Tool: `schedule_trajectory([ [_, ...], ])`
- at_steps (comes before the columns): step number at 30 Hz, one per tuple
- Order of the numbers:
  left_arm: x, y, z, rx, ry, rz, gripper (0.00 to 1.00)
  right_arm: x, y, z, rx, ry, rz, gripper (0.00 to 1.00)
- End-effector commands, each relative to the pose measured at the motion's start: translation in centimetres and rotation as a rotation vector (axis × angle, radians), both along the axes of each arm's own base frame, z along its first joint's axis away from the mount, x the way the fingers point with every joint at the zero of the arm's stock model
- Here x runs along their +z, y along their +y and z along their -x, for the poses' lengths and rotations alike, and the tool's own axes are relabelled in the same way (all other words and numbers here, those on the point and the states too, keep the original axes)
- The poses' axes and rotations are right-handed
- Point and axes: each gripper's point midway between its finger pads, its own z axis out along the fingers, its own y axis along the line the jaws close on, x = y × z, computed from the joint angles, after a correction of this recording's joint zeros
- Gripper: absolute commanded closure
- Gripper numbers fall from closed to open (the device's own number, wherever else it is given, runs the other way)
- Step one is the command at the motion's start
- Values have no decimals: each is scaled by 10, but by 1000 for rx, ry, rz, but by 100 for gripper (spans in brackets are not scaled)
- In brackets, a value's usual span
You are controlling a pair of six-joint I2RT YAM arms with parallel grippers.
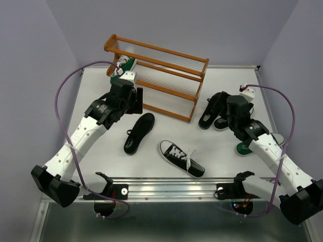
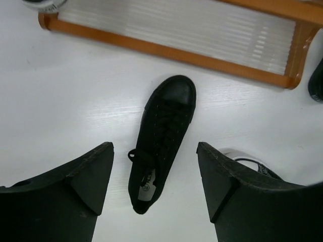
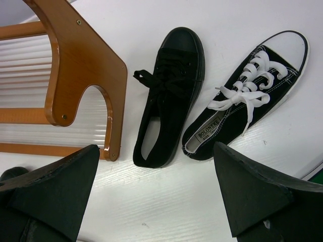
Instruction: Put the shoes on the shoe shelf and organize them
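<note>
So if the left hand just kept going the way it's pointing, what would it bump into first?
Most likely the plain all-black lace-up shoe lying on the white table, lined up in the gap of the open left hand. Depth is hard to judge, but nothing else shows in the way.

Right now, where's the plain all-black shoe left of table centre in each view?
Top external: plain all-black shoe left of centre, before the orange-brown wooden shoe shelf.
Left wrist: dead centre, toe toward the shelf.
Right wrist: not identifiable; the all-black shoe there is its mate.
Shared landmark: the shelf's right end frame.
</note>
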Motion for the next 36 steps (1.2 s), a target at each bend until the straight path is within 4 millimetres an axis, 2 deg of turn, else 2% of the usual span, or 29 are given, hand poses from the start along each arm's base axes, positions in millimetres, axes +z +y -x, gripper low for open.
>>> schedule_trajectory([
  [1,-66,7,13,74,157,-37,19,13,1,1,7,-48,-24,0],
  [7,-130,6,30,87,323,-70,16,15,2,3,8,-57,-44,0],
  [15,-187,12,42,137,444,-122,17,11,2,1,9,-44,-36,0],
  [22,-219,0,44,109,495,-88,23,11,2,2,9,-45,-36,0],
  [24,-228,1,45,119,514,-101,27,10,2,2,11,-44,-36,0],
  [27,-230,6,41,140,504,-126,43,9,2,3,12,-43,-37,0],
  [28,-229,6,39,138,500,-129,51,9,2,3,13,-43,-36,0],
  [29,-228,6,38,138,493,-131,67,9,2,3,12,-43,-37,0],
  [30,-227,5,36,132,488,-134,76,10,2,3,11,-45,-37,0],
  [31,-223,5,34,133,476,-133,97,9,1,4,11,-44,-36,0],
  [32,-221,7,33,135,475,-141,100,9,1,4,11,-44,-36,0],
  [36,-198,7,28,120,438,-147,100,10,2,4,13,-46,-40,0],
])
